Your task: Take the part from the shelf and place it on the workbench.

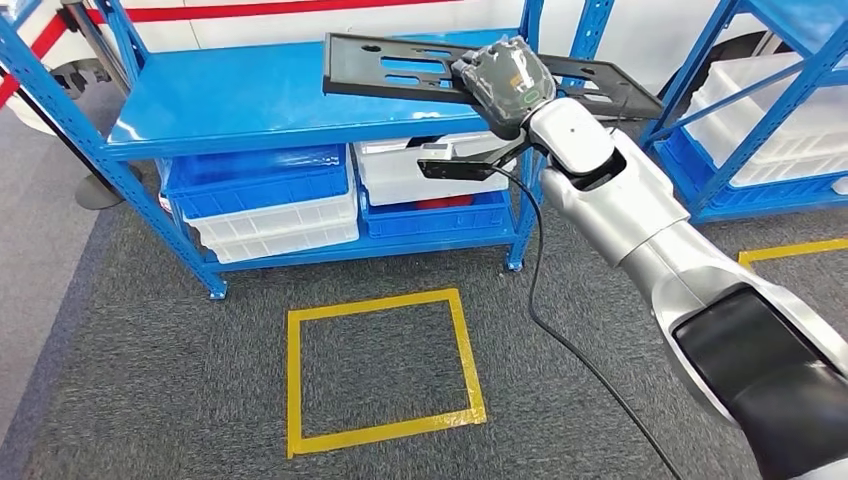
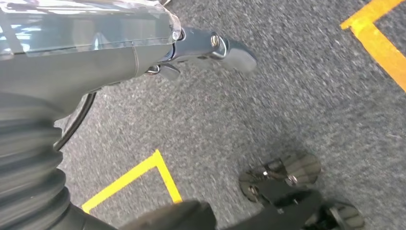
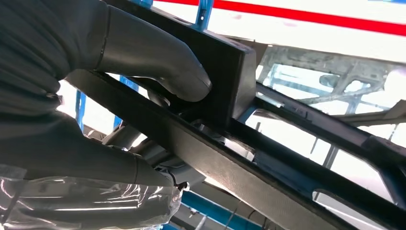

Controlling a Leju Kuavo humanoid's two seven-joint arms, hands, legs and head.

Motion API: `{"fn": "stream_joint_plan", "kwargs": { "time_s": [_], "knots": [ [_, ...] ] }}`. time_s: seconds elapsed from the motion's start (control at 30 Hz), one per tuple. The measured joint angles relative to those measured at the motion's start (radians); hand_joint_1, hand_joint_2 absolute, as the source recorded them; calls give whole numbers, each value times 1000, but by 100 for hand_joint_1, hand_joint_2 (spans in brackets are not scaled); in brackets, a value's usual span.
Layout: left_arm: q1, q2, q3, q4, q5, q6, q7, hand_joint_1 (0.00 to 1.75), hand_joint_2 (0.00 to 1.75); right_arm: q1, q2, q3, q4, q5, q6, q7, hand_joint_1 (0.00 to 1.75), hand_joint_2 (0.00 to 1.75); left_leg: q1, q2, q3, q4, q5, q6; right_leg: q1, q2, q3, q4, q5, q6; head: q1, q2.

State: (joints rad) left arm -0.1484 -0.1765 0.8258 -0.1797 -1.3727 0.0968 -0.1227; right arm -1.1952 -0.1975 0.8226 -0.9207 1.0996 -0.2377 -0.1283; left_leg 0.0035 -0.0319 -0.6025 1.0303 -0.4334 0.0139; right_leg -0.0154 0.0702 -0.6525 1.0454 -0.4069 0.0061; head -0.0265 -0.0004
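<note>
Head view shows the right hand [image 1: 505, 82] clasping the flat black plastic slotted part [image 1: 400, 68] above the blue metal shelf [image 1: 250, 100], probably to lift it clear; I cannot tell the left hand's [image 2: 206, 45] fingers.

Black part [image 1: 420, 68]; blue shelf [image 1: 250, 100]; yellow floor square [image 1: 380, 370].
</note>
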Motion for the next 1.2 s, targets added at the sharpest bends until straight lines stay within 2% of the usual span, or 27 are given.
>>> {"fn": "stream_joint_plan", "kwargs": {
  "time_s": [0.07,0.13,0.17,0.2,0.23,0.27,0.33,0.4,0.43,0.5,0.57,0.6,0.67,0.7,0.73,0.77,0.83,0.9,0.97,1.03,1.07,1.1,1.17,1.2],
  "knots": [
    [1,0,1,0,0,1,0,0,175,-2,-4,-4,-3,0,0,0,175,175,5,15,6,-20,12,6,2,-22,-14,27,-23,9,1,0],
    [2,0,1,0,0,2,-1,0,175,-7,-7,-7,-6,1,2,-1,175,175,6,30,8,-30,18,12,1,-53,-62,130,-82,16,1,0],
    [3,0,1,0,0,2,-1,0,175,-7,-7,-8,-7,1,4,-1,175,175,6,37,7,-29,19,13,-1,-58,-92,195,-110,20,1,0],
    [5,0,1,0,0,2,-1,0,175,-7,-8,-8,-8,1,6,-2,175,175,6,44,6,-29,19,13,-4,-60,-112,242,-124,24,1,0],
    [6,0,1,0,0,2,-1,0,175,-6,-9,-8,-8,0,8,-3,175,175,6,52,5,-27,18,12,-6,-62,-117,257,-120,28,1,0],
    [7,0,1,0,-1,2,-1,0,175,-6,-9,-9,-8,0,9,-4,175,175,6,58,4,-24,17,10,-8,-66,-102,232,-99,30,1,0],
    [7,-1,1,0,-1,2,-1,0,175,-10,-9,-11,-8,-1,10,-5,175,175,6,71,2,-15,11,3,-8,-91,-32,104,-44,30,1,0],
    [7,-1,1,0,-2,2,0,0,175,-14,-8,-13,-8,-3,8,-7,175,175,1,81,-1,-6,5,-7,-1,-112,16,11,-18,18,1,0],
    [8,-1,1,0,-3,1,0,0,175,-14,-8,-13,-8,-4,7,-7,175,175,-1,86,-1,-5,4,-11,3,-113,21,-2,-19,11,1,0],
    [9,-1,1,0,-3,0,0,0,175,-10,-11,-14,-9,-4,2,-6,175,175,-2,95,-2,-5,3,-21,3,-99,17,-6,-14,-2,1,0],
    [10,-1,1,0,-3,-2,0,0,175,-6,-16,-14,-10,-4,-2,-5,175,175,2,78,-13,23,-22,-32,-1,-87,17,-12,-7,-15,1,0],
    [11,-1,1,0,-3,-3,1,0,175,-5,-17,-15,-12,-4,-3,-5,175,175,4,64,-30,64,-50,-36,-4,-80,16,-14,-5,-20,1,0],
    [14,-1,2,0,-2,-6,3,0,175,-1,-18,-15,-13,-4,-4,-5,175,175,6,45,-83,195,-116,-40,-4,-66,13,-14,-2,-26,1,0],
    [14,-1,2,0,-2,-7,5,0,175,2,-18,-15,-14,-4,-4,-6,175,175,6,43,-107,252,-136,-41,-3,-57,13,-14,-1,-27,1,0],
    [15,-1,3,0,-1,-8,6,0,175,6,-19,-15,-14,-4,-4,-6,175,175,7,42,-118,279,-138,-42,-3,-48,13,-13,-1,-27,1,0],
    [15,-1,4,0,-1,-8,7,0,175,8,-19,-15,-14,-4,-3,-6,175,175,7,41,-110,267,-120,-41,-3,-39,13,-13,0,-26,1,0],
    [18,-1,6,0,0,-9,9,0,175,10,-20,-15,-16,-4,-3,-7,175,175,9,31,-53,151,-52,-36,-4,-21,14,-11,0,-24,1,0],
    [21,-1,6,0,0,-8,9,0,175,9,-20,-15,-20,-4,-3,-7,175,175,10,19,-11,61,-8,-31,-4,-11,15,-9,0,-21,1,0],
    [22,-1,7,0,1,-8,9,0,175,9,-20,-15,-20,-4,-3,-7,175,175,10,13,-3,43,-2,-30,-5,-9,15,-9,-1,-20,1,0],
    [23,-1,7,0,1,-8,9,0,175,8,-20,-15,-21,-4,-3,-7,175,175,10,1,7,21,-9,-28,-3,-3,10,-8,2,-15,1,0],
    [23,-1,7,0,1,-8,10,0,175,8,-20,-15,-22,-4,-3,-7,175,175,9,-3,11,11,-13,-25,-4,4,5,-8,5,-8,0,0],
    [24,-1,8,0,2,-8,10,0,175,8,-23,-16,-23,-5,-2,-7,175,175,10,1,15,-2,-12,-18,-4,5,-1,-7,6,2,1,0],
    [22,-1,9,0,4,-8,11,0,175,7,-29,-18,-24,-5,-2,-8,175,175,11,20,16,-17,-2,0,-6,-19,-29,37,-22,19,1,0],
    [22,-2,10,0,5,-8,12,0,175,6,-31,-18,-25,-5,-1,-8,175,175,12,31,17,-23,3,7,-5,-38,-53,91,-52,25,1,0]
  ]
}}
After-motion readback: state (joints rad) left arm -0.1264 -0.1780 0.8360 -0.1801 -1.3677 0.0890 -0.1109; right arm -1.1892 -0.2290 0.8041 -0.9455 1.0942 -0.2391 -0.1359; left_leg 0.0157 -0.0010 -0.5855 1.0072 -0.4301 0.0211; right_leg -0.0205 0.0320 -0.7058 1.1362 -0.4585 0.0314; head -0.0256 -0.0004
